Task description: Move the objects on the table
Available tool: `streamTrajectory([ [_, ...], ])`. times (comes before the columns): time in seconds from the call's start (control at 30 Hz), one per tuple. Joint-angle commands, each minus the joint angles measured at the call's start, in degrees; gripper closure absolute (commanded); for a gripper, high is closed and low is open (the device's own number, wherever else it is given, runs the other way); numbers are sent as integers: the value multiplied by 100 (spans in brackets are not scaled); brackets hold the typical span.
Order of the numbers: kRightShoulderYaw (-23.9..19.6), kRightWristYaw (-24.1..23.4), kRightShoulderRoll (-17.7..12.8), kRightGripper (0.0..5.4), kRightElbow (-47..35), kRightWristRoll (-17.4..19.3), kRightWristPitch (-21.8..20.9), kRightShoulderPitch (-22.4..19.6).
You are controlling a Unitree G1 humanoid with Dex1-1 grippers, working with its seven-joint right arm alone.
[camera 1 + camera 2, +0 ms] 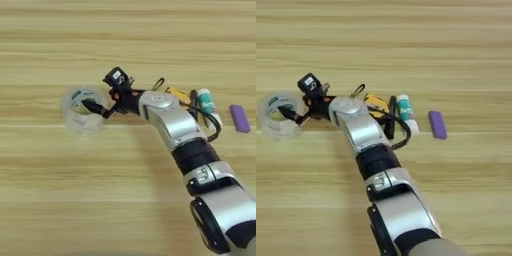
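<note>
We've got the pincer [95, 107] poking one black finger [91, 105] inside the clear tape roll [82, 110]. Can't tell how wide it's open. The purple block [239, 118] sits off at 3 o'clock.

Both views look steeply down from the robot's head onto the wooden surface [50, 200], which fills each picture. The two share nearly the whole scene, including the clear tape roll [82, 109] and the purple block [437, 124]. The left eye view reaches further left, the right eye view further right.
</note>
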Motion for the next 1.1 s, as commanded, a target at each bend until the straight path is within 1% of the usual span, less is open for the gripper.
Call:
streamTrajectory([
  [0.03, 72, 5, 9, 4, -29, -102, 41, -461],
  [0.17, 209, 109, 26, 4, 141, -173, 187, -479],
  [0.2, 237, 121, 13, 23, 199, -209, 184, -493],
  [0.4, 391, 239, -18, 78, 418, -300, 245, -549],
  [0.57, 479, 277, -52, 140, 467, -354, 236, -568],
  [0.6, 489, 278, -57, 155, 470, -366, 232, -575],
  [0.67, 514, 284, -64, 166, 465, -392, 234, -583],
  [0.8, 555, 309, -78, 221, 450, -452, 235, -599],
  [0.97, 547, 314, -95, 264, 452, -488, 234, -654],
  [1.0, 559, 313, -103, 288, 451, -503, 229, -660],
  [1.1, 568, 323, -138, 311, 469, -538, 215, -715],
])
